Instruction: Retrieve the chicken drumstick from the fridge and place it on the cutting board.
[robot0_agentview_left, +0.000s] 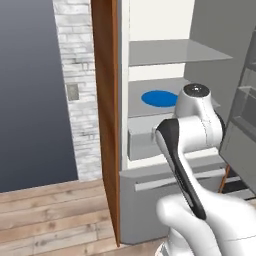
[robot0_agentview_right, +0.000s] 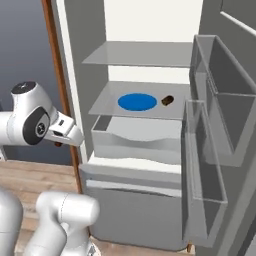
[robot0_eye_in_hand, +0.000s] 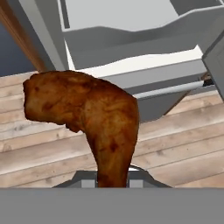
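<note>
The chicken drumstick (robot0_eye_in_hand: 89, 118) fills the middle of the hand view, its narrow end running down between the fingers, which are clamped on it; the thick end stands up and to the left. Behind it lie the wooden floor (robot0_eye_in_hand: 175, 140) and the lower front of the fridge (robot0_eye_in_hand: 144, 65). In the right base view the gripper (robot0_agentview_right: 67, 131) hangs outside the fridge, just left of its orange-brown side strip (robot0_agentview_right: 56, 60), with the arm's wrist beside it. The fridge door stands open, its door bins (robot0_agentview_right: 215, 130) on the right. On the middle shelf (robot0_agentview_right: 145, 114) rests a blue plate (robot0_agentview_right: 137, 102), and a small dark brown lump (robot0_agentview_right: 167, 100) lies just right of it. Below sits the translucent drawer (robot0_agentview_right: 137, 140), pushed in.
</note>
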